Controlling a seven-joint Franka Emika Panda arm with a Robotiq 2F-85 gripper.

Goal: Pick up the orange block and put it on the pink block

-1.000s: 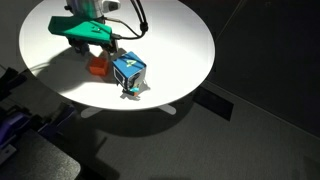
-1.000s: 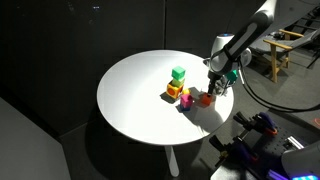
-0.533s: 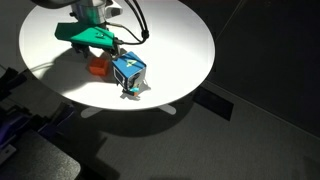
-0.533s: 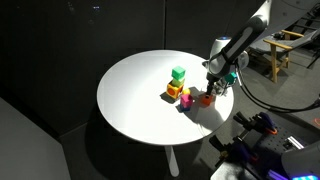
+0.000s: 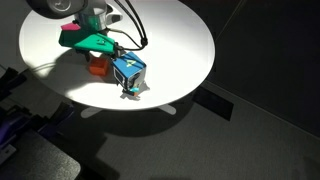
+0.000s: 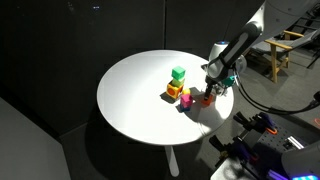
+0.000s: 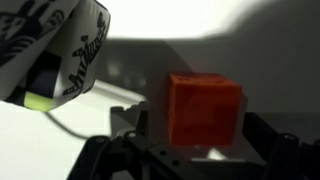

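The orange block (image 6: 205,99) is a small orange-red cube near the table's edge, also seen in an exterior view (image 5: 97,67). In the wrist view it (image 7: 205,108) sits between the two dark fingers. My gripper (image 7: 195,145) is open and straddles the block with gaps on both sides. It shows just over the block in both exterior views (image 6: 210,91) (image 5: 98,50). The pink block (image 6: 186,101) is a small magenta cube on the table a short way from the orange block.
A green block on a reddish-orange block (image 6: 177,82) stands by a small yellow piece (image 6: 170,96) beside the pink block. The big blue cube (image 5: 129,73) sits right next to the orange block. The round white table (image 6: 135,95) drops off close by.
The gripper has come down a little over the orange block. The blocks have not moved.
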